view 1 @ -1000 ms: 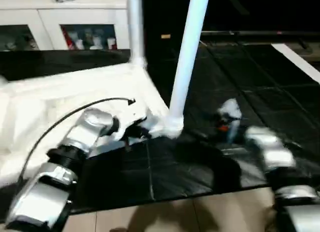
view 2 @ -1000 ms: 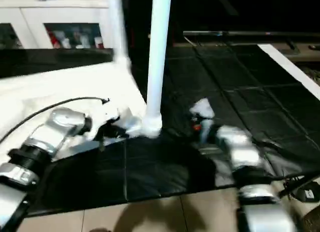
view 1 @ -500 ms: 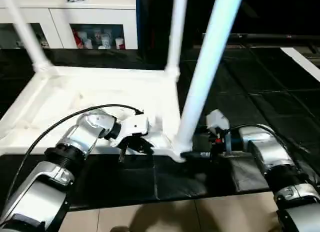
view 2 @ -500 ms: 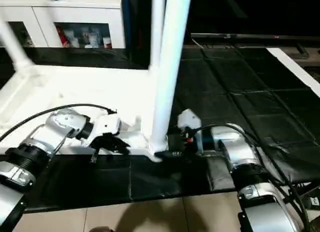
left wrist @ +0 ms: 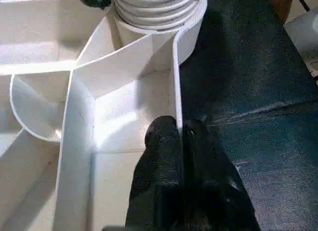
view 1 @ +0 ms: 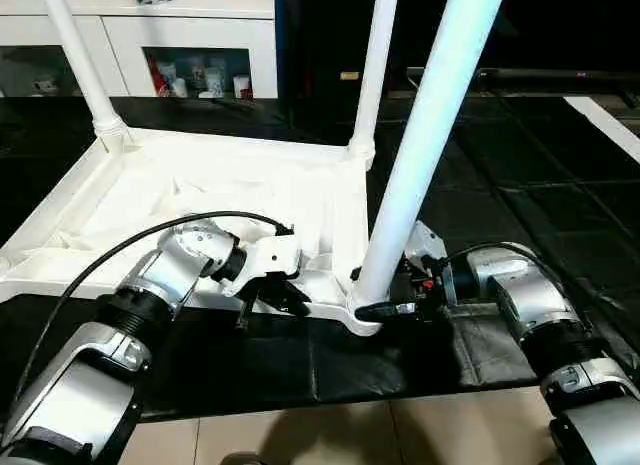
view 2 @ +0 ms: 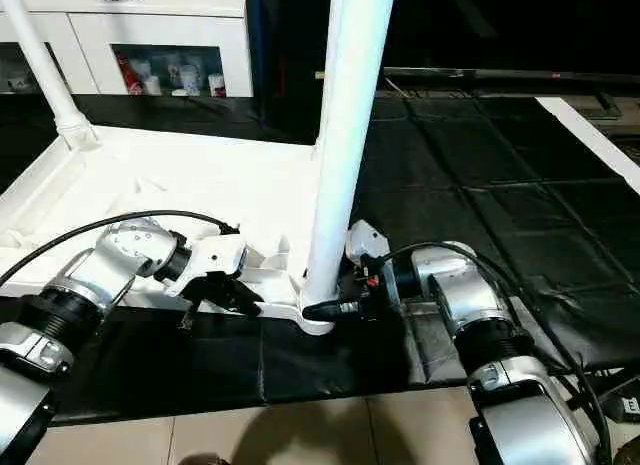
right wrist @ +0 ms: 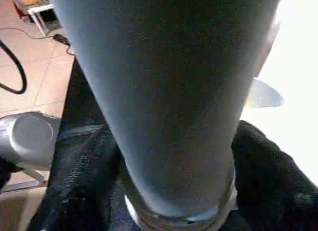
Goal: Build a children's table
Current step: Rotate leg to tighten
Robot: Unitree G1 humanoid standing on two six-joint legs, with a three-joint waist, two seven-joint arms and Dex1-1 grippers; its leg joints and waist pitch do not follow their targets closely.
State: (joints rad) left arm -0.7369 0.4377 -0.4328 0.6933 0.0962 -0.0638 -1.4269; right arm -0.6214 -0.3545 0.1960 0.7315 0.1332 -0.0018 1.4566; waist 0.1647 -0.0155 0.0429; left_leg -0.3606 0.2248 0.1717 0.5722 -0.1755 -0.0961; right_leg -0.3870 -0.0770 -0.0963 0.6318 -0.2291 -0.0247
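Note:
The children's table (view 1: 200,185) lies upside down on a black mat, its ribbed underside facing up. Three round white legs stand up from its corners: the near-right leg (view 1: 430,135), one at the far right (view 1: 375,75) and one at the far left (view 1: 80,65). My left gripper (left wrist: 179,129) is shut on the thin rim of the frame, a little to the left of the near-right corner (view 1: 290,297). My right gripper (view 1: 378,307) sits around the base of the near-right leg, a black finger (right wrist: 268,176) pressed against each side of it.
The black mat (view 1: 520,185) spreads under the table and off to the right. A white glass-door cabinet (view 1: 200,45) stands behind the table. Beige floor tiles (view 1: 300,435) run along the mat's near edge. A black cable (view 1: 120,250) loops over my left forearm.
The camera has shifted and steadied. My right gripper has moved in from the right to the leg's base and its fingers have come together on it. My left gripper stays on the rim.

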